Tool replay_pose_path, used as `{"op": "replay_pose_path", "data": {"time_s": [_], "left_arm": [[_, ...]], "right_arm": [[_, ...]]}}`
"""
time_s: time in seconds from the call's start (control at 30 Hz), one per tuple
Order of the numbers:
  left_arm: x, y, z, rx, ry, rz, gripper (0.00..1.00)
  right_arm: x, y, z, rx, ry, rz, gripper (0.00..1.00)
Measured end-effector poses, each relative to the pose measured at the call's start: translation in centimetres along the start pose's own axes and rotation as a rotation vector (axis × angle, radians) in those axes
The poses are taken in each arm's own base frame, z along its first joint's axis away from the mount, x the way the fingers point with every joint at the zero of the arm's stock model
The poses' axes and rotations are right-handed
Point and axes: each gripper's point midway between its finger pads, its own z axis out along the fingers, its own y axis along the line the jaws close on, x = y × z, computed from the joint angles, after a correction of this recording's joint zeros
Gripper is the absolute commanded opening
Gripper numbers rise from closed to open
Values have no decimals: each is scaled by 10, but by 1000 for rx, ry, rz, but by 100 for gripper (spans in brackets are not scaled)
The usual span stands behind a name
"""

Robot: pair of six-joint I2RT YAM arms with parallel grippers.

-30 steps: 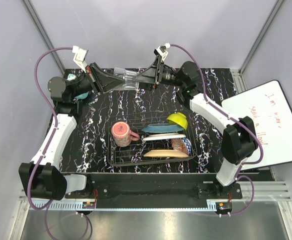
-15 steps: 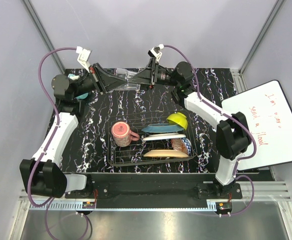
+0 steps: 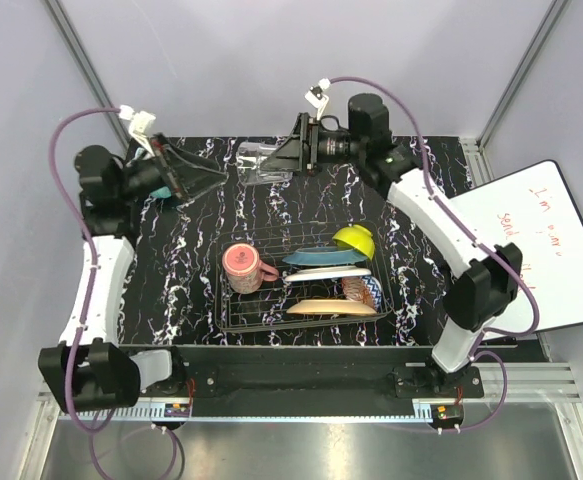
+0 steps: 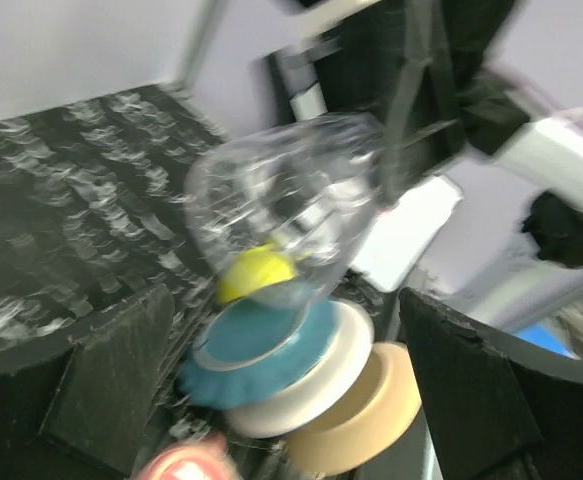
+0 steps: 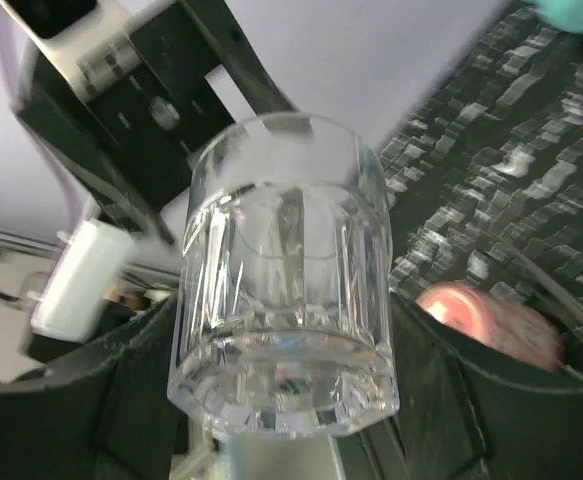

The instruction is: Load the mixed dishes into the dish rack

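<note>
The left jaws drew back, open; right jaws hold glass (image 5: 281, 270).

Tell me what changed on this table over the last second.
The left gripper let go of the small clear glass and pulled back to the left, its jaws now open. The right gripper closed on the glass and now holds it alone. The dark wire dish rack and the dishes loaded in it stayed put.
</note>
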Motion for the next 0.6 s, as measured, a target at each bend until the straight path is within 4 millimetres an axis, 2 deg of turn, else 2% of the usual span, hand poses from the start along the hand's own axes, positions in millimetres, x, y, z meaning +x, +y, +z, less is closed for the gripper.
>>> {"op": "replay_pose_path", "data": {"time_s": [0.1, 0.2, 0.3, 0.4, 0.5, 0.6], "left_arm": [[-14, 25, -28, -128, -4, 34, 99], [-22, 41, -55, -223, -6, 61, 99], [-17, 57, -79, -296, -7, 48, 99], [-1, 68, -89, -328, 5, 22, 98], [17, 73, -92, -336, 26, -12, 96], [31, 78, -94, -337, 44, -31, 95]], "right_arm": [[-1, 0, -13, 162, 25, -100, 0], [14, -1, -24, 320, 87, -211, 0], [66, -2, -25, 451, 244, -307, 0], [122, -11, -24, 541, 429, -359, 0], [169, -34, -27, 652, 607, -407, 0], [201, -61, -37, 755, 747, -423, 0]]}}
